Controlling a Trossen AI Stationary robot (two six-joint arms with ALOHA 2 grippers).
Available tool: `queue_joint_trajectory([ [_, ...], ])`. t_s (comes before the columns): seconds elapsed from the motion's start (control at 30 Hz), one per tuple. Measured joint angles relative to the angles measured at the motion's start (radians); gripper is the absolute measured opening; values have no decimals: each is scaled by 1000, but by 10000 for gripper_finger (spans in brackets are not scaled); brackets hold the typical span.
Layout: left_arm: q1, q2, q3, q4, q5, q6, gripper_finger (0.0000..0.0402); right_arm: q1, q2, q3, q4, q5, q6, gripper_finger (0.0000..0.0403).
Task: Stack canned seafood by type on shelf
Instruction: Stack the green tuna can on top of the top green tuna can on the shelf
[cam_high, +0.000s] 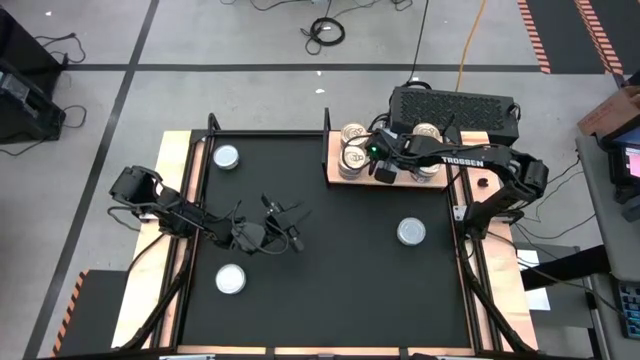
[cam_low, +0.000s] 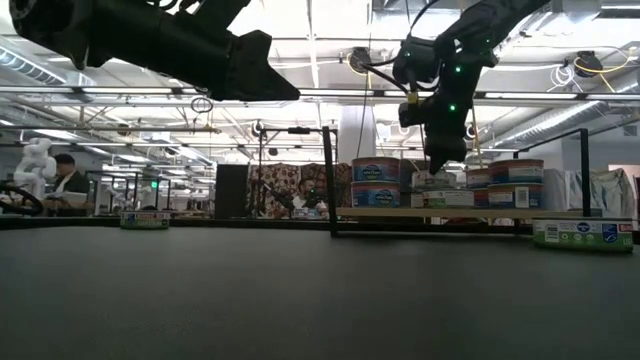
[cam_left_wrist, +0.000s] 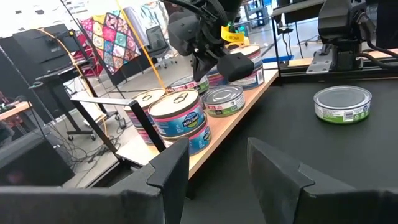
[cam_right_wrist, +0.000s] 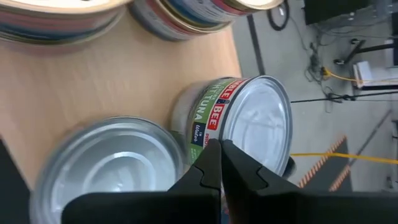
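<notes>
overhead, the closed right pincer (cam_high: 384, 172) is over the light-brown wooden shelf (cam_high: 334, 165); its wrist view shows a silver-lidded green tin (cam_right_wrist: 239, 121) beneath.

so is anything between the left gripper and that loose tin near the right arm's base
Nothing visible. The left gripper hangs open over bare black mat, and the mat between it and the loose tin is empty. The right gripper is shut over the shelf, off that line.
</notes>
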Motion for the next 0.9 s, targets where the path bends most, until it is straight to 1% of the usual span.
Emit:
queue_joint_trajectory([
  [0.07, 0, 0, 0, 0, 0, 0, 164, 0, 0, 0, 0, -15, 3, 0],
  [0.27, 0, 0, 0, 0, 0, 0, 164, -4, 0, 0, 0, -12, 23, 0],
  [0.47, 0, 0, 0, 0, 1, 0, 164, -5, 0, 0, -2, 20, 26, 0],
  [0.6, 0, 0, 0, 0, 0, 0, 164, -5, 0, 0, -2, 17, 22, 3],
  [0.7, 0, 0, 0, 0, 1, 0, 164, -5, 0, 0, -2, 18, 21, 21],
  [0.9, 0, 0, 0, 0, 1, 0, 164, -6, 0, 1, -1, 26, 24, 72],
])
